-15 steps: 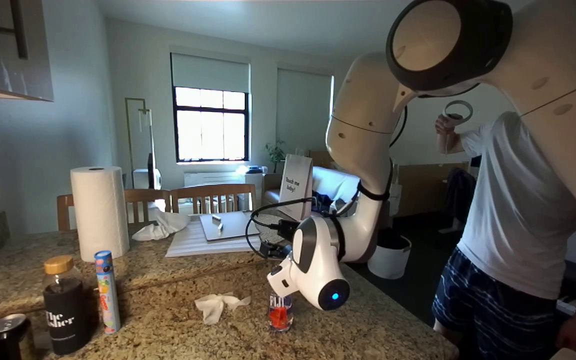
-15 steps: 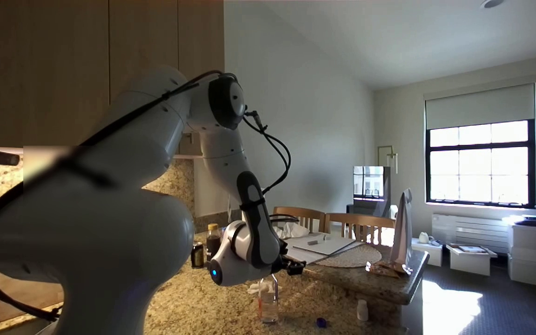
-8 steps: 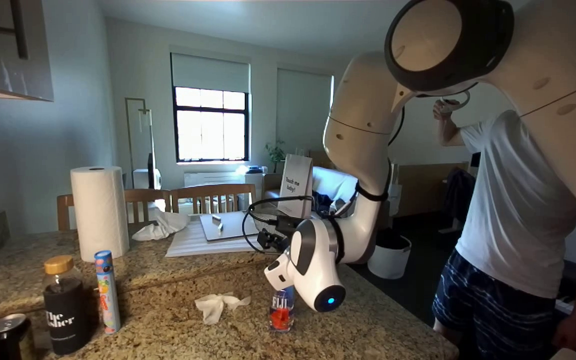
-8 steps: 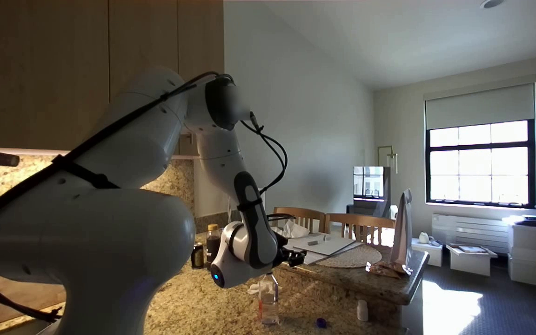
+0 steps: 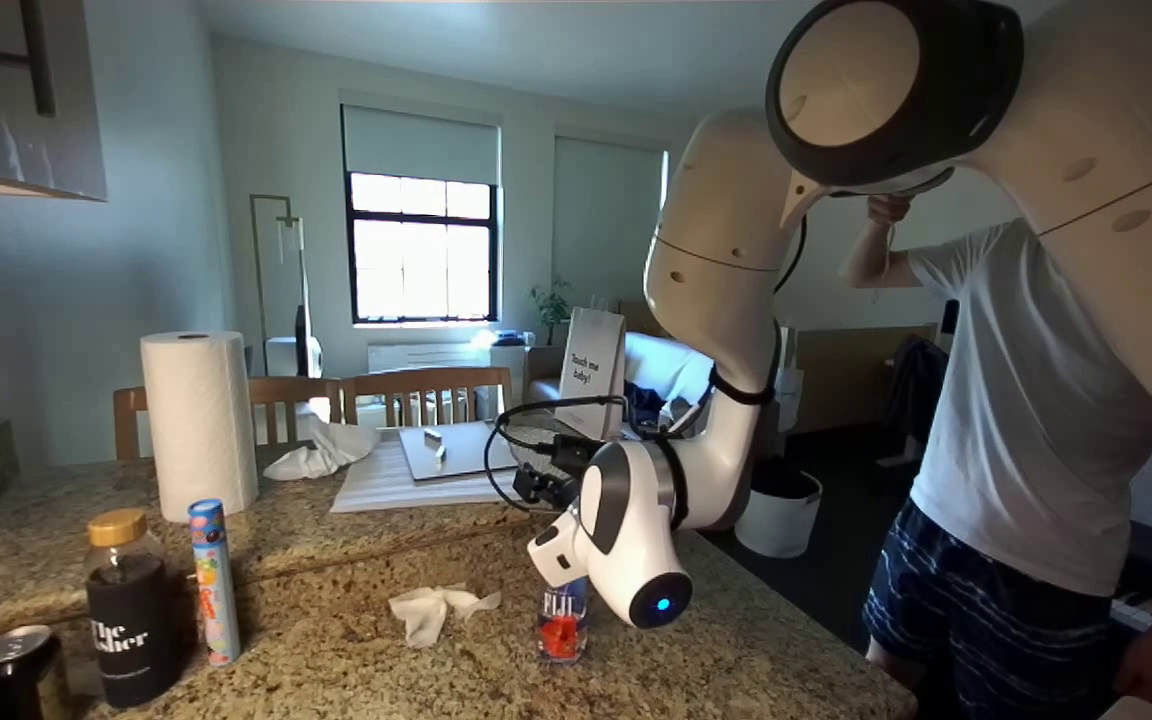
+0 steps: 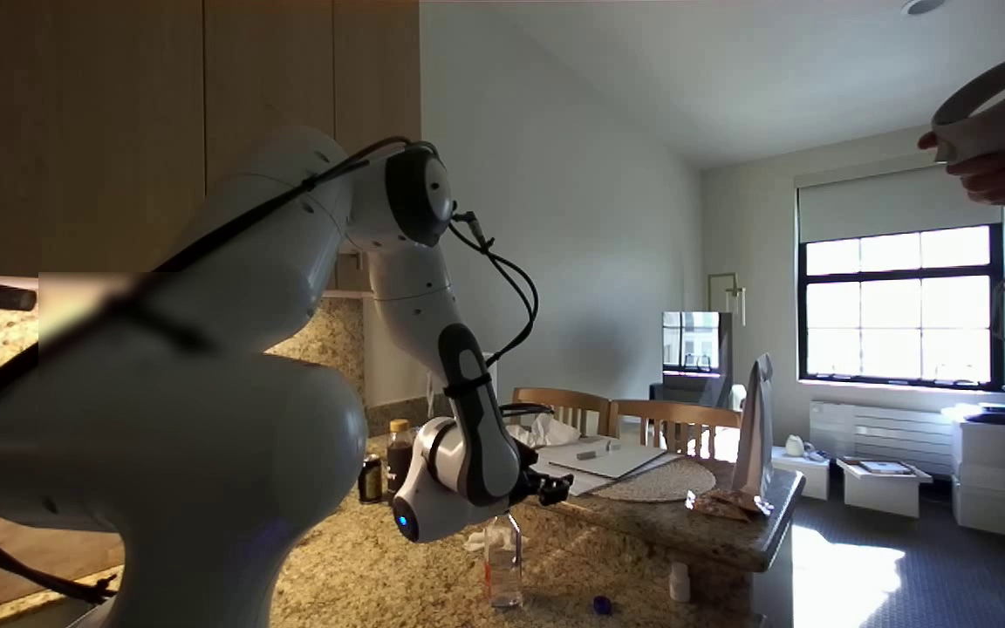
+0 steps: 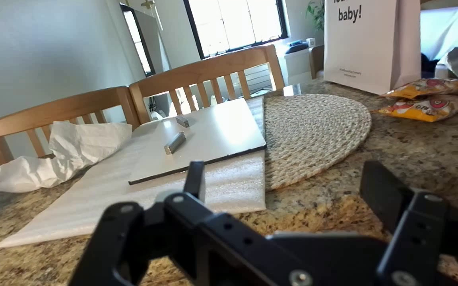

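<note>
Up by the raised granite ledge (image 7: 431, 147), the end effector (image 7: 284, 178) hangs spread wide, pinching nothing. Progress-wise that's pretty much it: going by how stuff lies, nothing's been grabbed or lifted yet, so basically all the actual handling looks left to do. Closest thing seems to be the FIJI bottle (image 5: 561, 635), standing upright on the lower part of the bench (image 5: 386, 685), just under the arm (image 5: 626, 560), which covers its top. Touching or not? Honestly can't tell from these angles. A small blue cap (image 6: 602, 604) lies near it in an exterior view, though whether it's the bottle's own is anyone's guess. Straight ahead in the wrist view, on the ledge: a flat silver laptop (image 7: 221, 131) (or something very like one) on a white foam sheet (image 7: 105, 202), two little silvery pieces (image 7: 175, 142) on top, and a woven placemat (image 7: 316, 131) just beside it. Crumpled paper (image 7: 82, 147) sits off to the left of that, snack packets (image 7: 431, 107) over to the right. None of those show any contact with the end effector.
</note>
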Robot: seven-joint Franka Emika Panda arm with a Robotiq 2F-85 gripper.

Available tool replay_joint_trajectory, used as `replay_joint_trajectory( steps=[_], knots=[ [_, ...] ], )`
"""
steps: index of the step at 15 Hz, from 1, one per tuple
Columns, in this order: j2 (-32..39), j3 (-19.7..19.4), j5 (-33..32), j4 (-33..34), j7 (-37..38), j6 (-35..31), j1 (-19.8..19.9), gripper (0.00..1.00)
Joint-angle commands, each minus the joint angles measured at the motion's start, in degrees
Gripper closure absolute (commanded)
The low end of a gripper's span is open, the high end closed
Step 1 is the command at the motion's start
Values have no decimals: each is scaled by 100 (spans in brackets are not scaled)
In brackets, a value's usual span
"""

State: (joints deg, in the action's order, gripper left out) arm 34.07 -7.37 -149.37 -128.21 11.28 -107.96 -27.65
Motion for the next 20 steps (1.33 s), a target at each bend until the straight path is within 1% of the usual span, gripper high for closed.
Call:
replay_joint_trajectory(
  steps=[1, 2, 3, 4, 6, 11, 12, 13, 14, 16, 20],
  knots=[
    [-1116, 724, 138, -459, -487, -417, 568, 0],
    [-1154, 797, 203, -446, -525, -393, 591, 0],
    [-294, 914, -47, -23, -299, 63, 764, 0],
    [-519, 1062, 18, -51, -413, -44, 835, 0],
    [-910, 1144, 56, -187, -495, -245, 910, 0],
    [-1015, 1147, 62, -333, -490, -265, 948, 0],
    [-1053, 1246, 203, -380, -371, -348, 1004, 0],
    [-1139, 1411, 230, -525, -135, -301, 1065, 0],
    [-1202, 1546, 217, -612, -66, -393, 1131, 0],
    [-1303, 1794, 325, -779, -89, -480, 1196, 0],
    [-1616, 2144, 288, -1262, -285, -546, 1139, 0]
  ],
)
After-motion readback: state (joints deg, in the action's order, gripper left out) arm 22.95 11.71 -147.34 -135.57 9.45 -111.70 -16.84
